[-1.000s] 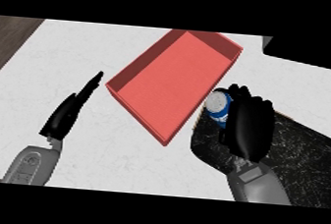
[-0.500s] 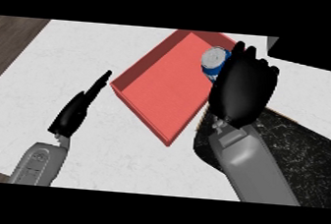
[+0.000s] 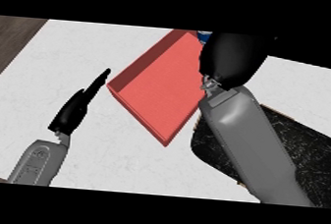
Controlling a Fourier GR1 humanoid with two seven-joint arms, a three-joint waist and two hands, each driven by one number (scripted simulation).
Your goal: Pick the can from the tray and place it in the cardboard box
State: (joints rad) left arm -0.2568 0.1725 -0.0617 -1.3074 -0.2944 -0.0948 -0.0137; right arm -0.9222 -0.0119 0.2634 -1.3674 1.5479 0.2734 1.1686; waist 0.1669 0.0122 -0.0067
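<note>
The red cardboard box lies tilted on the white counter, with nothing showing inside it. My right hand [image 3: 231,57] is raised over the box's far right corner, seen from the back, and is curled round the can [image 3: 203,35]. Only a small blue and white sliver of the can peeks out at the hand's upper left; the hand hides the rest. My left hand [image 3: 78,108] rests open on the counter left of the box, fingers straight and pointing up and right.
A dark speckled slab [image 3: 310,155] lies on the counter at the lower right, under my right forearm. A flat black shape [image 3: 311,51] sits at the top right edge. A strip of wooden floor [image 3: 7,42] runs past the counter's left edge.
My right hand has carried the can up and away, from the box's right rim to over its far corner. The can is now almost hidden.
</note>
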